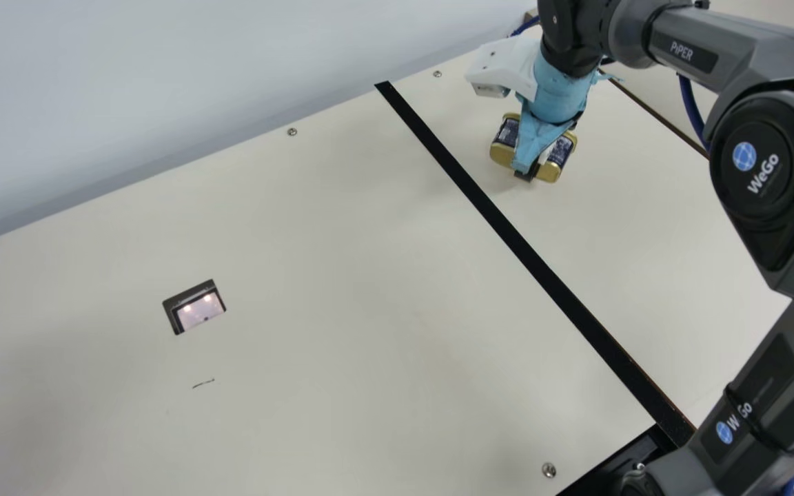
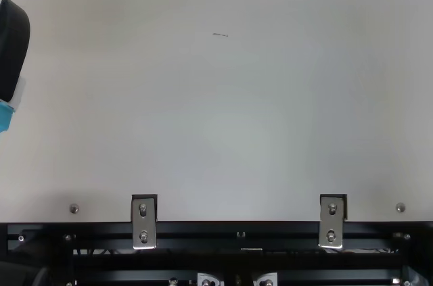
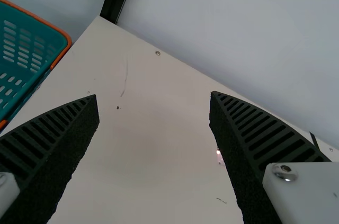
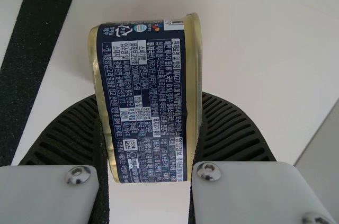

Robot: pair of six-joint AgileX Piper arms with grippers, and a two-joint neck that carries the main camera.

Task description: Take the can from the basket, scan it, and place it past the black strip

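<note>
From here I have the can (image 1: 561,156) clamped between the fingers of my right gripper (image 1: 533,164), on the right-hand side of the black strip (image 1: 480,200) in the main view; I can't tell whether it touches the table (image 1: 314,275). My left gripper (image 2: 12,49) is empty, its fingers spread wide apart.

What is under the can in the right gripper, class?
The cream table shows around the can, beside the black strip. The patch directly beneath is covered by the can and right gripper, so contact is unclear.
</note>
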